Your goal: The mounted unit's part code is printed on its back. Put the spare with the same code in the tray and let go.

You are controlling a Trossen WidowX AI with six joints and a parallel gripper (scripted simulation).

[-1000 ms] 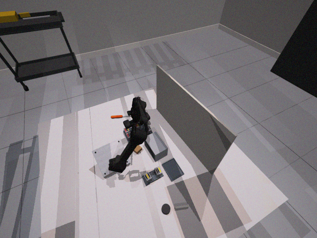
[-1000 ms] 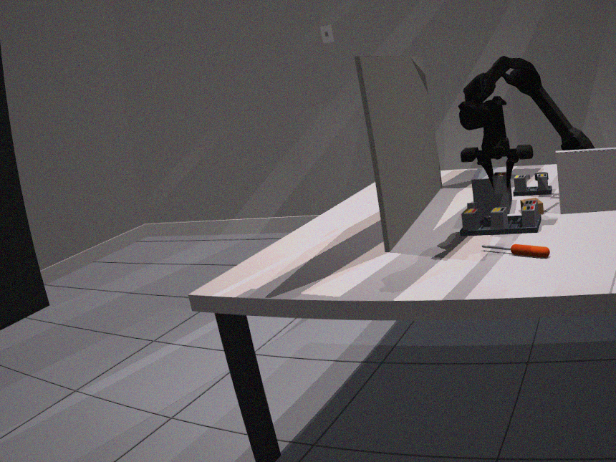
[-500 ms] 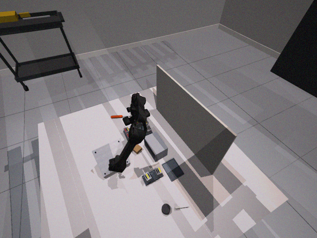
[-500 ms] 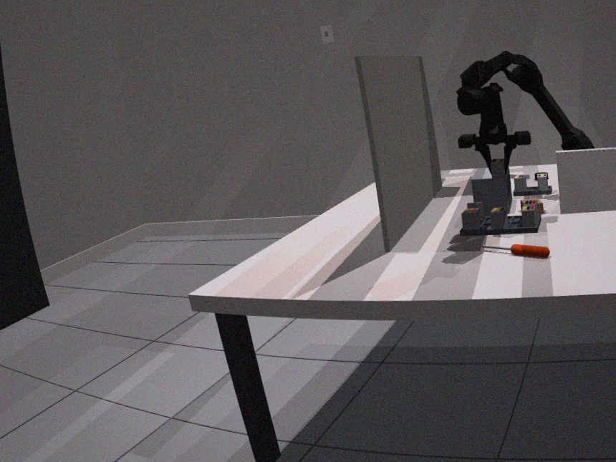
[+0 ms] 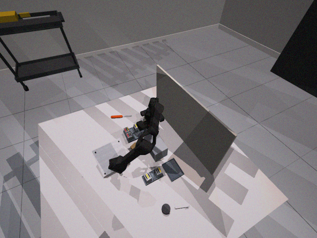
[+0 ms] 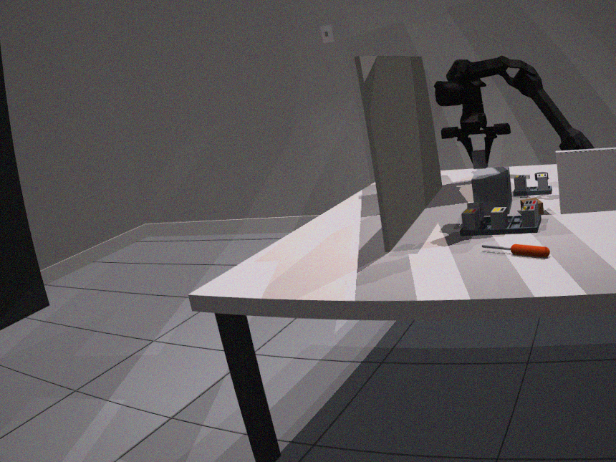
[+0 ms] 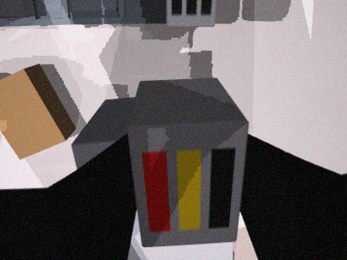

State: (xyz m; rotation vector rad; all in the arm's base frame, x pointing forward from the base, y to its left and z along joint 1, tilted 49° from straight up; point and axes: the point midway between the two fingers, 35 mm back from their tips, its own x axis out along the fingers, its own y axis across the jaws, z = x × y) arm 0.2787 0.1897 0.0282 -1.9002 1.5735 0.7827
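Above the desk (image 5: 79, 195) middle, toward its far edge: gripper (image 6: 476, 155) pinching spare (image 7: 189, 172), red, yellow, black stripes, held aloft between black fingers, apart from tray (image 5: 172, 169).

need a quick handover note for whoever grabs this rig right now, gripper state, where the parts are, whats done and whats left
Gripper: shut on a grey spare coded red, yellow, black, held in the air above the table.
Spare rack sits by the screwdriver, with other spares in it; a second rack sits beside the dark tray.
Mounted unit stands behind the first rack; its back code cannot be read here.
Done: one spare picked and lifted.
Left: carry it over to the tray, lower it in, open the fingers.
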